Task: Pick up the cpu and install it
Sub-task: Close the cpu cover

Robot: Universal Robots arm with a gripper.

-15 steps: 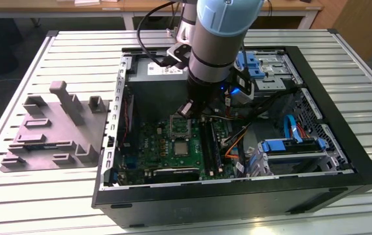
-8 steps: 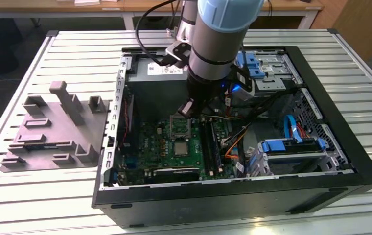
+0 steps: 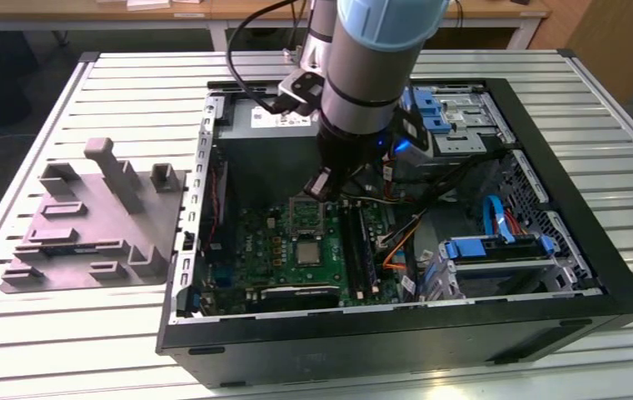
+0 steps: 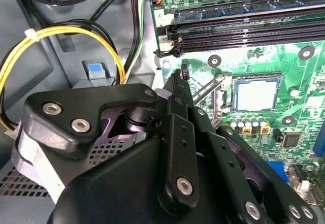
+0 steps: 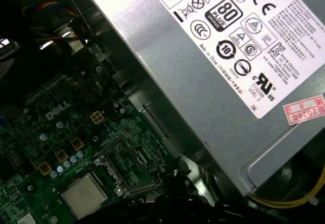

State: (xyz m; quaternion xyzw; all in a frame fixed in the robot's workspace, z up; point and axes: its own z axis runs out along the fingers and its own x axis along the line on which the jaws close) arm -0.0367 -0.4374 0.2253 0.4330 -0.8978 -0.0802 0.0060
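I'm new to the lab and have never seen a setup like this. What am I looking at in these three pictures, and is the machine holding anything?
It is a robot arm reaching down into an open computer case that lies on a slatted table. The exterior view is from a camera off the arm. The two wrist views come from cameras riding near the arm's wrist, looking down into the case.

In the second wrist view, the black parts up close are the arm's hand. I see nothing held in it.

The cpu, a small silvery square, already sits in its socket on the green circuit board. The big grey box is the power supply. A grey plastic tray lies on the table beside the case.
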